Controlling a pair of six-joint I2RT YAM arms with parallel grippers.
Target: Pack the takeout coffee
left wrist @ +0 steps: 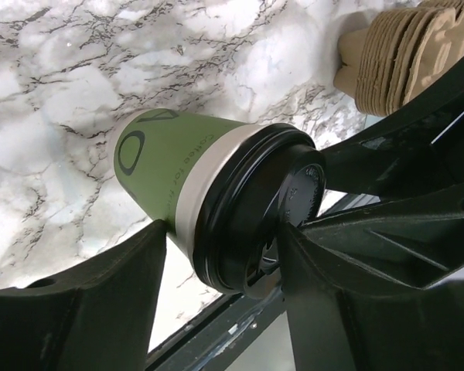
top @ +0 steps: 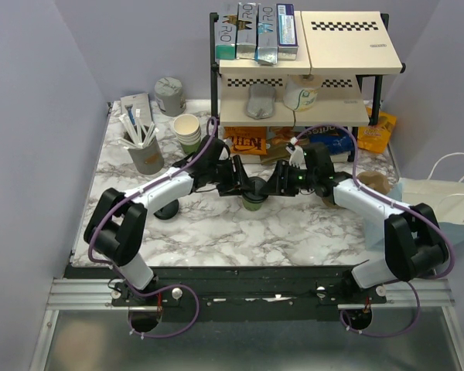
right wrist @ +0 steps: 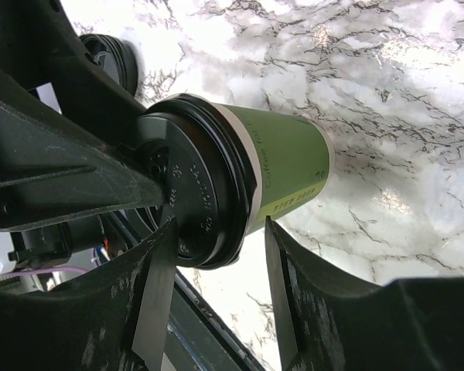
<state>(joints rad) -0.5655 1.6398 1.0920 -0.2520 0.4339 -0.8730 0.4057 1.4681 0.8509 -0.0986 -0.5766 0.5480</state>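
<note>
L tool (left wrist: 223, 236) straddles takeout coffee (left wrist: 166, 166); R tool (right wrist: 220, 226) straddles it too, grip unclear.

The top camera looks down from the near side over the worktop (top: 294, 228); both wrist cameras closely share the takeout coffee (left wrist: 174, 174).

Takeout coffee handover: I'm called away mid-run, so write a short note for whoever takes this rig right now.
Left pincer: fingers either side of the takeout coffee near its lid; grip unclear.
Right pincer: same, from the opposite side; grip unclear.
Coffee: mid-table over the marble table, lid on.
Done: cup lidded, both arms at it.
To do: pack it, probably into the white bag at the right.
</note>
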